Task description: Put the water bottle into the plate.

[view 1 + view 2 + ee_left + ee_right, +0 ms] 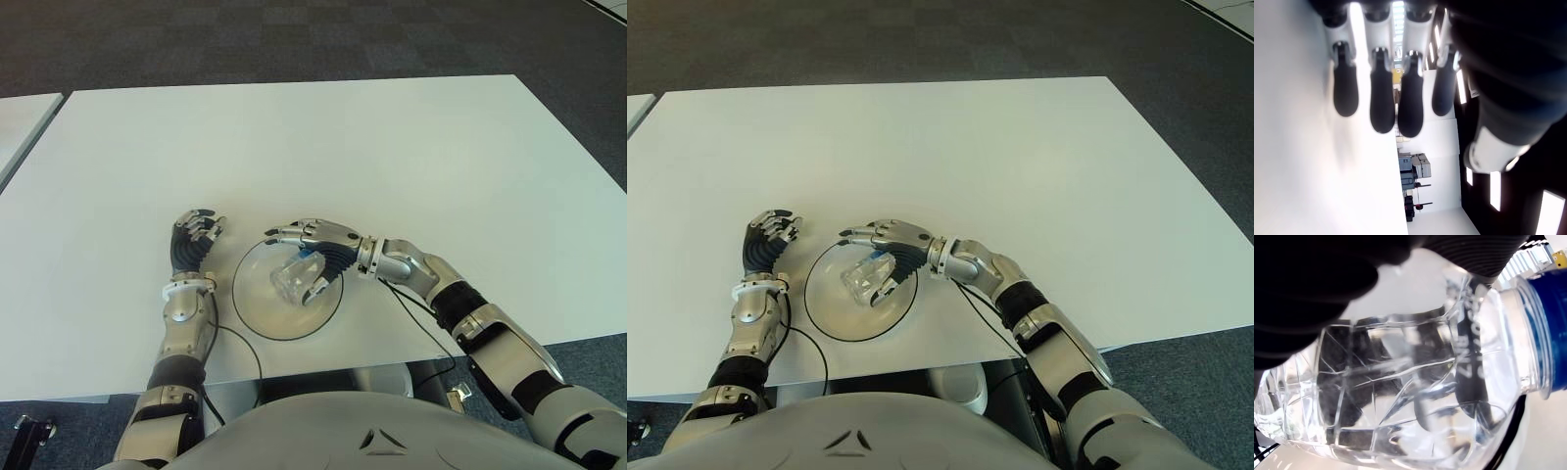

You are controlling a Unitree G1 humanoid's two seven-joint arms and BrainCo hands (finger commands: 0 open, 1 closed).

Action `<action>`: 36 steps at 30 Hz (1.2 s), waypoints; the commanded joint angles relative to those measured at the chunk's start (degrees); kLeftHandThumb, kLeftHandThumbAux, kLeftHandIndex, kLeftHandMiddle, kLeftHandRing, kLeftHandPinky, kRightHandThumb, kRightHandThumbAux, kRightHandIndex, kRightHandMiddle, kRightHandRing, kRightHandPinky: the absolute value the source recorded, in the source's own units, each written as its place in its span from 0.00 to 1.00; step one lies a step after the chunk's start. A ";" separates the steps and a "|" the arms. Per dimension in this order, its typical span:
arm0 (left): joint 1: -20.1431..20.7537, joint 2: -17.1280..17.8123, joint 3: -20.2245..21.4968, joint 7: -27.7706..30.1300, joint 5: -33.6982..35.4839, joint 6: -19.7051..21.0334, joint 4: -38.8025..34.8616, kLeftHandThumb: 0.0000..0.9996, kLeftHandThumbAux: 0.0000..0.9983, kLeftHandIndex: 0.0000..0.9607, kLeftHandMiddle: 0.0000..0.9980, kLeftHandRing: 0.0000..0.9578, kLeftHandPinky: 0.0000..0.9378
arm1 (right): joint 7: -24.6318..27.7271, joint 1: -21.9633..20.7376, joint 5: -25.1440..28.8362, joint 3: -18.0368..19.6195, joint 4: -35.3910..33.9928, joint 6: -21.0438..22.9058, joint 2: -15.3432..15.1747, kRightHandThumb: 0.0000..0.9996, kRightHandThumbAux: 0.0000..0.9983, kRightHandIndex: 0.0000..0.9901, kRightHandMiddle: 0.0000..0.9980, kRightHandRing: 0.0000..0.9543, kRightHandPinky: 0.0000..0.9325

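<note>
The clear water bottle [292, 279] with a blue cap [1547, 333] lies tilted inside the transparent round plate [257, 315] near the table's front edge. My right hand [294, 260] reaches in from the right and is open over the bottle, fingers stretched over its top and thumb against its near side. The right wrist view is filled by the bottle [1400, 382] pressed close to the dark palm. I cannot tell whether the bottle touches the plate's bottom. My left hand [196, 235] shows just left of the plate, relaxed fingers [1383, 98] holding nothing.
The white table [343, 147] stretches far back and to the right. A black cable [416, 311] runs off the front edge under my right forearm. A second table's corner [20, 122] shows at the far left. Dark carpet lies beyond.
</note>
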State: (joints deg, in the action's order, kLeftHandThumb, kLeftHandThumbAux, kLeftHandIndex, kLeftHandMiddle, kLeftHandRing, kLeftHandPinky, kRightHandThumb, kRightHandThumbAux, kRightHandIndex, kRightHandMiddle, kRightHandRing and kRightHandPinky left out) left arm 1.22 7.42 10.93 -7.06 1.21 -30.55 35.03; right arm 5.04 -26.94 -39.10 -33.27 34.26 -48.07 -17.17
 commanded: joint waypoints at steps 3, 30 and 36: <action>-0.75 -0.54 0.29 0.02 0.40 1.97 -1.18 0.71 0.72 0.45 0.59 0.59 0.59 | -2.84 0.66 -2.17 0.21 -1.51 -0.11 -0.81 0.00 0.37 0.00 0.00 0.00 0.00; -1.31 -1.18 0.23 -0.51 -0.11 3.17 -2.77 0.71 0.71 0.45 0.59 0.57 0.57 | -13.20 -0.31 -10.19 1.26 -11.28 0.33 -4.21 0.10 0.27 0.00 0.00 0.00 0.00; -1.11 -1.05 0.18 -0.43 -0.46 1.41 -1.89 0.71 0.71 0.45 0.61 0.61 0.62 | -15.76 -0.32 -11.93 1.07 -13.32 -0.36 -4.66 0.10 0.25 0.00 0.00 0.00 0.00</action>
State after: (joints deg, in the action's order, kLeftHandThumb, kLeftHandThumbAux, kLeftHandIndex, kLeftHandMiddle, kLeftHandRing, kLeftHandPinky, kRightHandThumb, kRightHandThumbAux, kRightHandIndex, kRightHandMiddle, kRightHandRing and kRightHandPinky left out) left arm 0.62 6.53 10.92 -7.05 1.15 -28.52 32.28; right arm -9.12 -27.03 -49.33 -32.20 22.01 -47.58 -21.36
